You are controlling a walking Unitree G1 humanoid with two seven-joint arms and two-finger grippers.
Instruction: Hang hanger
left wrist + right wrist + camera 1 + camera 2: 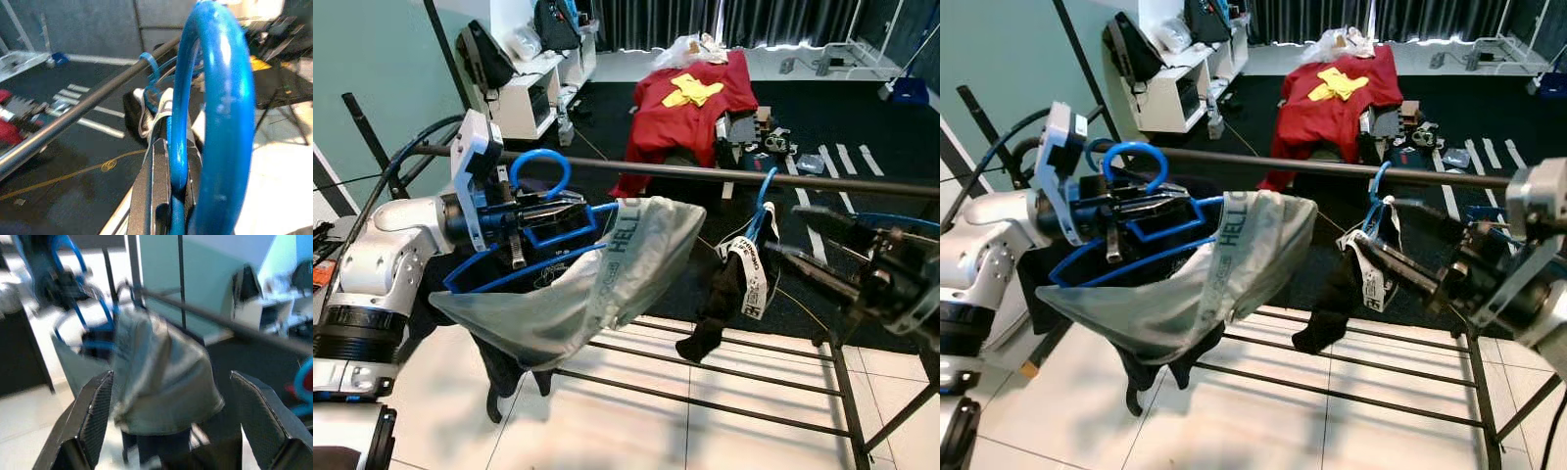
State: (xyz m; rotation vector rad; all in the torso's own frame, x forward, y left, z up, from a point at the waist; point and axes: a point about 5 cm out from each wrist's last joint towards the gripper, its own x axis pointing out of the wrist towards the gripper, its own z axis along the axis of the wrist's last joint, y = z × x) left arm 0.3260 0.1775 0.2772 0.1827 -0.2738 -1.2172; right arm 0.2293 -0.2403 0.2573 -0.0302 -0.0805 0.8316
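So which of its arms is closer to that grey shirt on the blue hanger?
Left. The left gripper grips the blue hanger carrying the grey shirt; the right gripper is open, off to the shirt's right.

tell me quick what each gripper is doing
Left gripper: shut on the blue hanger, its hook near the rail.
Right gripper: open, holding nothing.

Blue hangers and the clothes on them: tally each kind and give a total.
Blue hangers: 2, one held in the left gripper at its neck, one already hooked on the rail
Grey garments: 1
Black garments with white print: 1
Total: 4
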